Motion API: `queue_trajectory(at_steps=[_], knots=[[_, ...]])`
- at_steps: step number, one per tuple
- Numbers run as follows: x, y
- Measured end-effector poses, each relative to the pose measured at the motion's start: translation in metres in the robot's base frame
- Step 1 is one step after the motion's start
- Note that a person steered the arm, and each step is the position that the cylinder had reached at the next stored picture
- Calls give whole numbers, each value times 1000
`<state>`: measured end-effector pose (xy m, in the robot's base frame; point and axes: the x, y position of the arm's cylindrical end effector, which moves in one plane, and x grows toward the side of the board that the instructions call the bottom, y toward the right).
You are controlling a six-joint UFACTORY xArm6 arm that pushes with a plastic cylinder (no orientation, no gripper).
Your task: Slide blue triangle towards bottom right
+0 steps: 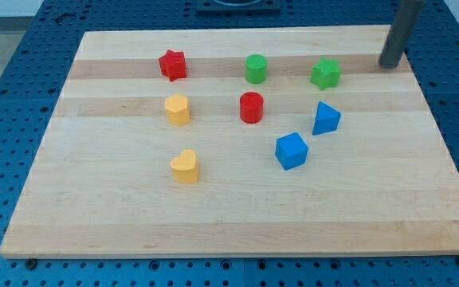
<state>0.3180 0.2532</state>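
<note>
The blue triangle (325, 118) lies on the wooden board (237, 215), right of centre. My tip (389, 65) rests at the board's top right, up and to the right of the blue triangle, well apart from it. A blue cube (291, 151) sits just down-left of the triangle. A green star (325, 73) lies between my tip and the triangle, above the triangle.
A green cylinder (256, 69) and a red star (172, 64) lie along the top. A red cylinder (251, 107) and a yellow hexagon block (177, 109) sit mid-board. A yellow heart (185, 167) lies lower left. A blue pegboard surrounds the board.
</note>
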Motion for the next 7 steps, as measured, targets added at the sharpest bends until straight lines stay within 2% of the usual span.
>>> queue_trajectory(at_steps=[2,4,6,7], knots=[[60,-74],[60,-156],[108,-163],[117,-151]])
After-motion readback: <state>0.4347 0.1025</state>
